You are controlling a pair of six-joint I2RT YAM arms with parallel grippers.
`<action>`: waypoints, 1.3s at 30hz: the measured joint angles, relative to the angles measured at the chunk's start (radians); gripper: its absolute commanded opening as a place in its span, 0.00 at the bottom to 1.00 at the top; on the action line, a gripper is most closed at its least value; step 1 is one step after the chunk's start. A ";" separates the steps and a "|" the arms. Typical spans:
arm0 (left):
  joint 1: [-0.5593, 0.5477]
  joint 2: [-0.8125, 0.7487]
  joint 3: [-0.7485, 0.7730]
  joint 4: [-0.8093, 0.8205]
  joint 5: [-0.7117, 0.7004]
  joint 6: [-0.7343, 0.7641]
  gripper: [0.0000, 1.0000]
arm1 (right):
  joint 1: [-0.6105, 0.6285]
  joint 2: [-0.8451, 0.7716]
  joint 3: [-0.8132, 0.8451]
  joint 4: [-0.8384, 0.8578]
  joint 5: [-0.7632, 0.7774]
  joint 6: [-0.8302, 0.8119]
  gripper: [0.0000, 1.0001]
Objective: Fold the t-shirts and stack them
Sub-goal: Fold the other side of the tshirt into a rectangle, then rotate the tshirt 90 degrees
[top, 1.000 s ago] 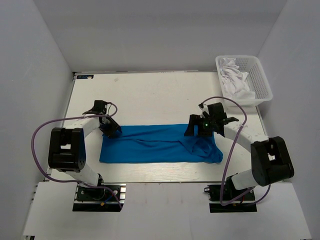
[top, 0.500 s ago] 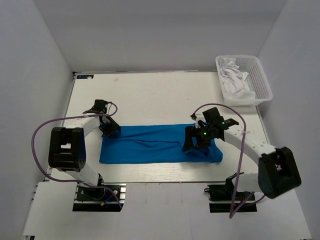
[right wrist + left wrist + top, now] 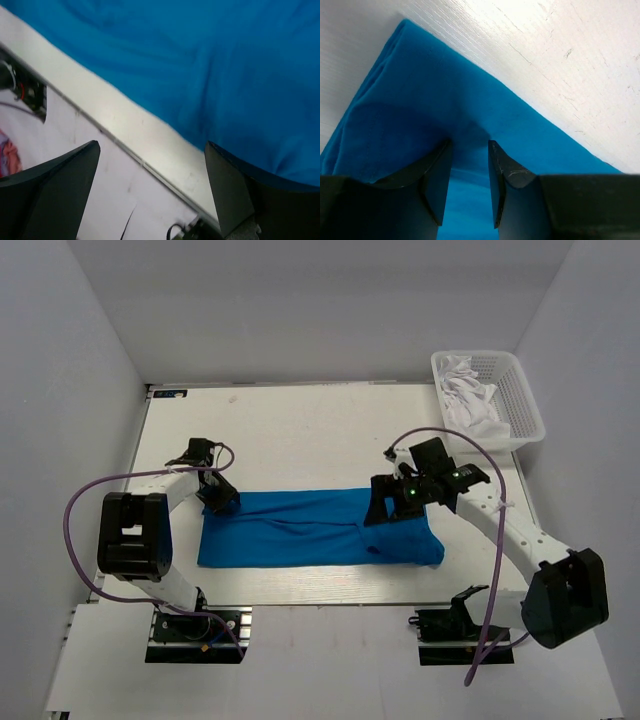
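Left gripper (image 3: 470, 146) sits half open on the t-shirt's (image 3: 300, 530) corner, right gripper (image 3: 152, 145) gapes empty; pinch both layers before lifting.

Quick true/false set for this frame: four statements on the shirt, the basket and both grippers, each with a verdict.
1. The blue t-shirt lies flat on the table as a long band. True.
2. The white lattice basket is empty. False: crumpled white cloth fills it.
3. The right gripper is wide open with nothing between its fingers. True.
4. The left gripper is at the shirt's right end. False: it is at the shirt's far left corner.
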 measured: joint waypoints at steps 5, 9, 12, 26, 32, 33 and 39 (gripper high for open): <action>0.000 0.000 0.002 -0.005 -0.003 0.005 0.46 | -0.003 0.071 0.033 0.109 0.046 0.032 0.90; 0.000 -0.001 0.003 -0.019 -0.022 0.005 0.46 | -0.024 0.167 0.011 0.153 0.153 0.114 0.90; 0.000 -0.010 0.001 -0.049 -0.053 -0.006 0.46 | -0.063 0.240 0.010 0.171 0.232 0.173 0.90; -0.004 -0.146 -0.117 -0.275 -0.100 -0.063 0.41 | -0.176 0.791 0.518 0.271 0.193 0.373 0.90; -0.035 -0.158 -0.175 -0.212 0.071 -0.026 0.32 | -0.189 1.275 1.263 0.284 0.118 0.376 0.90; -0.047 -0.162 -0.187 -0.196 0.111 -0.019 0.32 | -0.188 1.356 1.373 0.323 0.096 0.383 0.90; -0.192 -0.101 -0.196 -0.106 0.302 0.008 0.28 | -0.169 1.437 1.414 0.550 -0.003 0.431 0.90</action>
